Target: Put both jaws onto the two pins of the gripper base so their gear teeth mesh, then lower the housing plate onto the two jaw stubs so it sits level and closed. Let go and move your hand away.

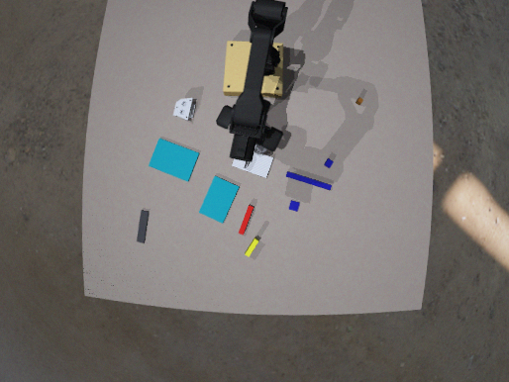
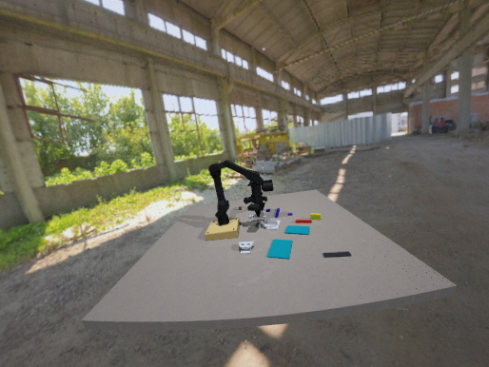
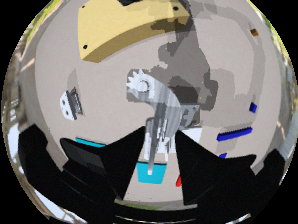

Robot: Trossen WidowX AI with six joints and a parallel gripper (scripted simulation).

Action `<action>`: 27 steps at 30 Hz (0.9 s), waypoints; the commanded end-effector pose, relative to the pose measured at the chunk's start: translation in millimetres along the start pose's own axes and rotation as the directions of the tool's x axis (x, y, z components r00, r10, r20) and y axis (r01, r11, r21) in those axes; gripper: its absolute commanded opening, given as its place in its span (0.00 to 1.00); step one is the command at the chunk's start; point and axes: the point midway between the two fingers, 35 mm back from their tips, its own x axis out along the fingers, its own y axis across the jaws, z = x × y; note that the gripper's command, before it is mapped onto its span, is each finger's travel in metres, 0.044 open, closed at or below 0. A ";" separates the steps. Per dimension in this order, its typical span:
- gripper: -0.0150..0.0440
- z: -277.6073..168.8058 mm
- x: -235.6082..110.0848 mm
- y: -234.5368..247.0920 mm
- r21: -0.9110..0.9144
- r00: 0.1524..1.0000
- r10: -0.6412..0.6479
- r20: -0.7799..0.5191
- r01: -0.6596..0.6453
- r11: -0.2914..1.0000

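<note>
My gripper is shut on a white jaw. The jaw's round, toothed end points away from the fingers toward the arm's base, above the table. The white gripper base lies on the table below the hand. The hand partly covers it in the top view, and the held jaw overlaps it in the wrist view. Whether a jaw sits on its pins cannot be made out. The white housing plate, with small holes, stands on the table away from the hand.
The yellow mounting block is behind the hand. Two teal plates lie on the table. A blue bar, blue cubes, a red bar, a yellow block and a dark bar lie around.
</note>
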 end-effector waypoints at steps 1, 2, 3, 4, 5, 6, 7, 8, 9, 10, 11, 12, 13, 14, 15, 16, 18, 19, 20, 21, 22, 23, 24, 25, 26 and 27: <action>0.48 -0.1 -0.5 1.4 -0.010 1.000 0.002 -0.003 -0.002 1.000; 0.48 -0.1 -0.5 1.4 -0.010 1.000 0.002 -0.003 -0.002 1.000; 0.48 -0.1 -0.5 1.4 -0.010 1.000 0.002 -0.003 -0.002 1.000; 0.48 -0.1 -0.5 1.4 -0.010 1.000 0.002 -0.003 -0.002 1.000; 0.48 -0.1 -0.5 1.4 -0.010 1.000 0.002 -0.003 -0.002 1.000; 0.48 -0.1 -0.5 1.4 -0.010 1.000 0.002 -0.003 -0.002 1.000; 0.48 -0.1 -0.5 1.4 -0.010 1.000 0.002 -0.003 -0.002 1.000; 0.48 -0.1 -0.5 1.4 -0.010 1.000 0.002 -0.003 -0.002 1.000; 0.48 -0.1 -0.5 1.4 -0.007 1.000 0.002 -0.003 -0.002 1.000; 0.48 -0.1 -0.5 1.4 -0.001 1.000 0.002 -0.003 -0.002 1.000; 0.48 -0.1 -0.5 1.4 0.002 1.000 0.002 -0.003 -0.002 1.000; 0.48 -0.1 -0.5 1.4 0.002 1.000 0.002 -0.003 -0.002 1.000; 0.48 -0.1 -0.5 1.4 0.002 1.000 0.002 -0.003 -0.002 1.000; 0.48 -0.1 -0.5 1.4 0.002 1.000 0.002 -0.003 -0.002 1.000; 0.48 -0.1 -0.5 1.4 0.002 1.000 0.002 -0.003 -0.002 1.000; 0.48 -0.1 -0.5 1.4 0.002 1.000 0.002 -0.003 -0.002 1.000; 0.48 -0.1 -0.5 1.4 0.002 1.000 0.002 -0.003 -0.002 1.000; 0.48 -0.4 -0.6 1.0 0.002 1.000 0.002 -0.003 -0.002 1.000; 0.48 -1.5 -0.8 -0.1 0.002 1.000 0.002 -0.003 -0.002 1.000; 0.48 -3.3 -1.1 -2.1 0.002 1.000 0.002 -0.003 -0.002 1.000; 0.48 -5.5 -1.4 -4.4 0.002 1.000 0.002 -0.003 -0.002 1.000; 0.48 -7.6 -1.7 -6.8 0.002 1.000 0.001 -0.003 -0.001 1.000; 0.48 -9.7 -2.0 -9.2 0.002 1.000 0.001 -0.004 -0.001 1.000; 0.48 -11.8 -2.3 -11.6 0.002 1.000 0.001 -0.004 -0.001 1.000; 0.48 -13.9 -2.5 -14.0 0.002 1.000 0.001 -0.004 -0.001 1.000; 0.48 -15.9 -2.8 -16.5 0.002 1.000 0.001 -0.004 -0.001 1.000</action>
